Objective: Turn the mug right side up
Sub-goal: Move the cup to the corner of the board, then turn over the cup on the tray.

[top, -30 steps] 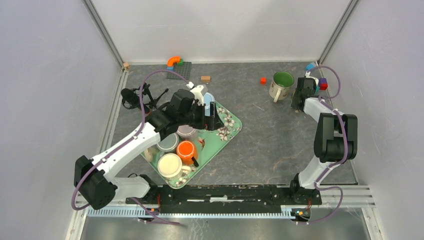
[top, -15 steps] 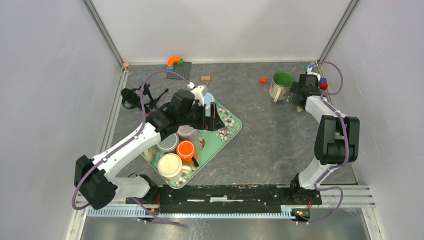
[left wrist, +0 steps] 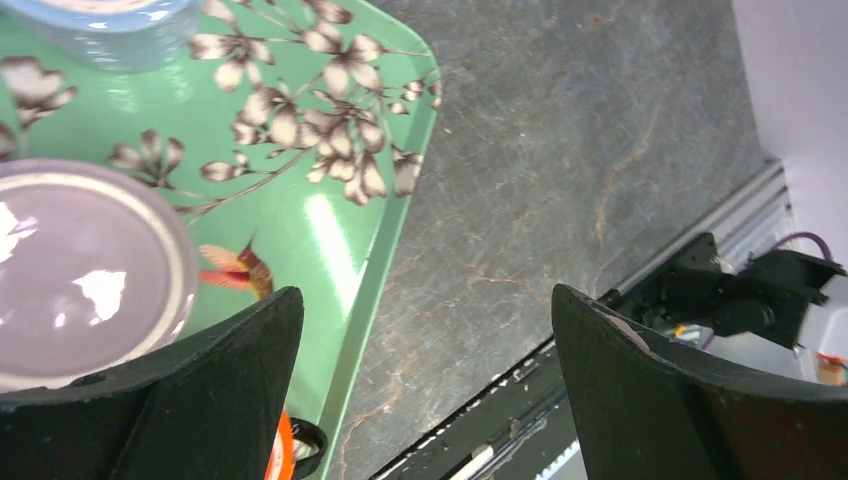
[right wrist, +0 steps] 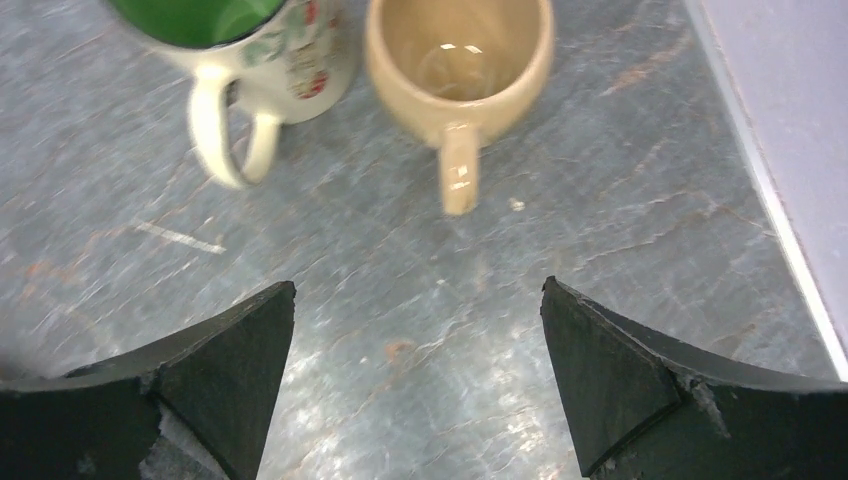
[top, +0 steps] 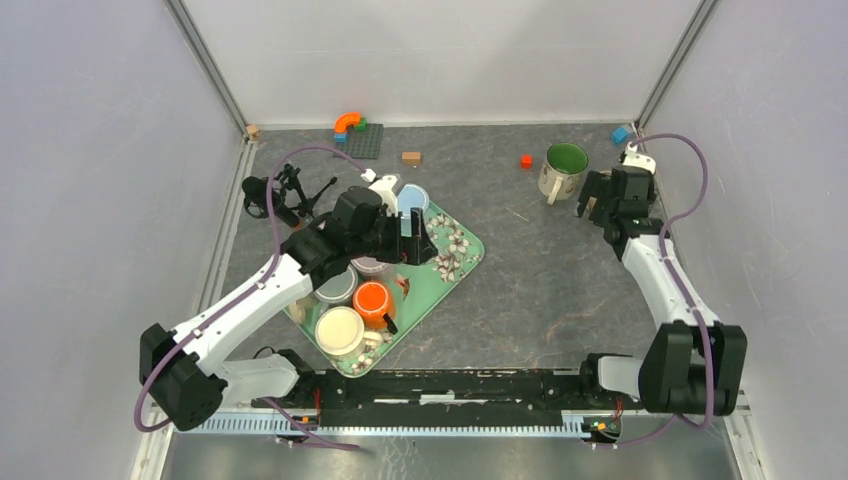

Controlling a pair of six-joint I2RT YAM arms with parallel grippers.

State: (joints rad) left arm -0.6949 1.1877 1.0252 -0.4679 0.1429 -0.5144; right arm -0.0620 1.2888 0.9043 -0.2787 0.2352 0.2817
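Note:
In the right wrist view a cream mug (right wrist: pixel 458 60) stands upright, mouth up, its handle pointing toward my right gripper (right wrist: pixel 418 285). That gripper is open and holds nothing; it hovers a short way back from the mug, not touching it. Just left of the cream mug stands a white mug with a green inside (right wrist: pixel 285 55), also upright. From above, only the green-lined mug (top: pixel 563 170) shows; the cream one is hidden under my right gripper (top: pixel 597 200). My left gripper (left wrist: pixel 428 290) is open and holds nothing. It hangs over the right edge of the green floral tray (left wrist: pixel 320 220).
The tray (top: pixel 455 250) carries several upside-down mugs, among them an orange one (top: pixel 372 297) and a white one (top: pixel 340 330). A red block (top: pixel 526 160), a brown block (top: pixel 411 157), a blue block (top: pixel 621 134) and a brick plate with an orange arch (top: pixel 355 130) lie along the back. A black tripod (top: pixel 270 195) lies at left.
My right gripper has opened wide and risen, its elbow swinging toward the near side. The left arm has shifted only slightly.

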